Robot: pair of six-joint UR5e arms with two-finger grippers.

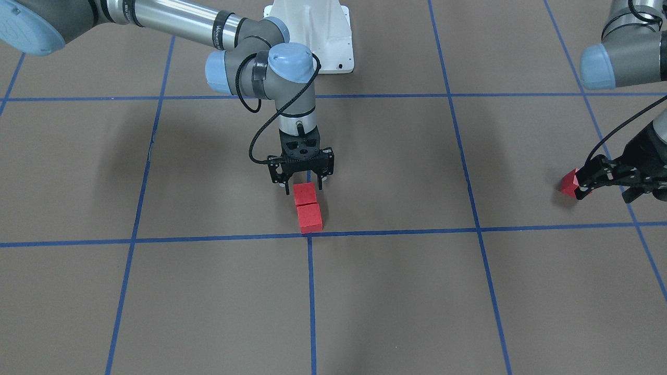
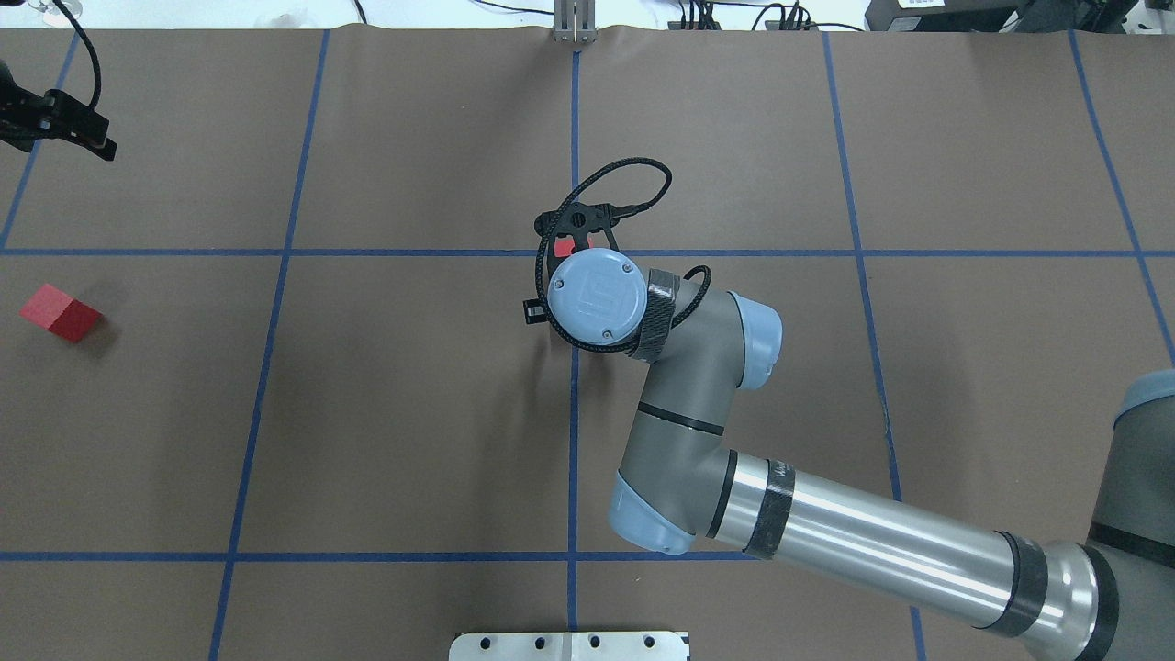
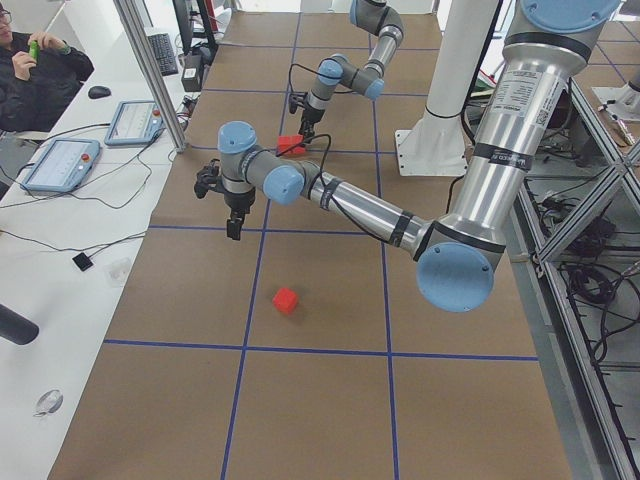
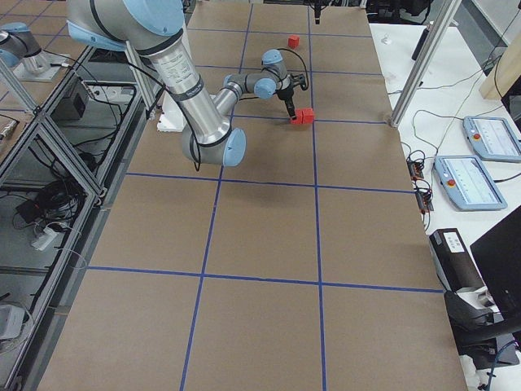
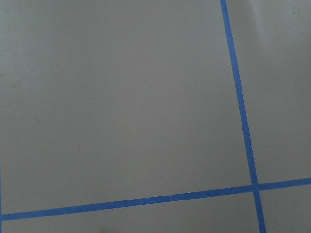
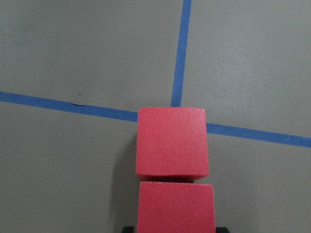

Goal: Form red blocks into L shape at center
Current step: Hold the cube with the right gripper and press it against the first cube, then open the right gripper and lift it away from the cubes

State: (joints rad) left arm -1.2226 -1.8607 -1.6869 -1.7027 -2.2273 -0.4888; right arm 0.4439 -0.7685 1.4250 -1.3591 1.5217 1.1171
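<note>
Facing the robot, we see the right gripper (image 1: 303, 183) pointing down at a slant at the centre. Its jaws are spread to either side of the first red block (image 1: 305, 194), with a sliver of gap on each side, so it is not clamped. The second red block (image 1: 310, 217) touches the first in a straight line and ends at the blue tape crossing (image 1: 311, 235). At this view's right edge the third red block (image 1: 568, 183) shows partly behind the left gripper (image 1: 604, 177).

From overhead, that third block lies alone on the table (image 2: 413, 413), well apart from the left gripper. The right wrist covers the centre pair.

In the left side view the left gripper hangs above the table, and we cannot tell whether its jaws are apart or together.

The right wrist camera looks down on the two touching blocks, with the nearer one between the jaws.

The left wrist camera shows table and tape lines.
</note>
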